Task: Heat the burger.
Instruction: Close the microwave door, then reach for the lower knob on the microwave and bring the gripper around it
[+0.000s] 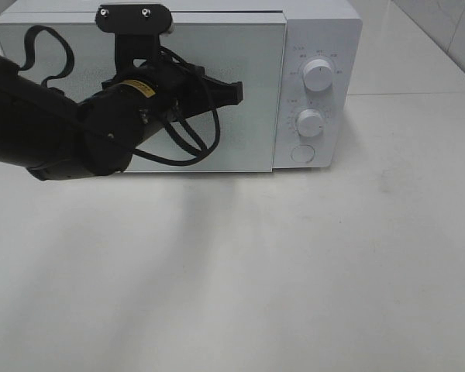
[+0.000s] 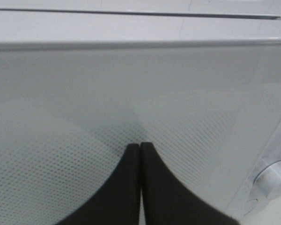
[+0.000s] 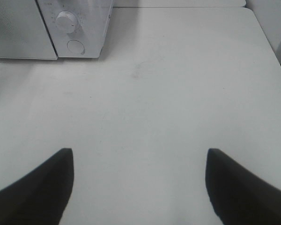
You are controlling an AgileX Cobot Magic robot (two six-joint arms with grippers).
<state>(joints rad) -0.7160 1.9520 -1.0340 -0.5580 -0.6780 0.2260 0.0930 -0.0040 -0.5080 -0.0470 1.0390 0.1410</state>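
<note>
The burger is out of view. A white microwave [image 1: 323,35] stands at the back of the table with its door [image 1: 248,132] closed. My left gripper [image 1: 236,91] is shut with nothing between its fingers, and its tips point at the door's upper middle. The left wrist view shows that same gripper [image 2: 139,145] with both fingers pressed together just in front of the dotted door panel [image 2: 131,84]. My right gripper [image 3: 139,152] stands open and empty above the bare table [image 3: 178,93], to the right of the microwave [image 3: 79,28]. The exterior high view does not show it.
The microwave's control panel holds two round knobs [image 1: 318,76] [image 1: 310,122] and a round button [image 1: 303,153] below them. The white table [image 1: 294,271] stretches in front of the microwave. The left arm and its cables [image 1: 178,147] cover the door's left half.
</note>
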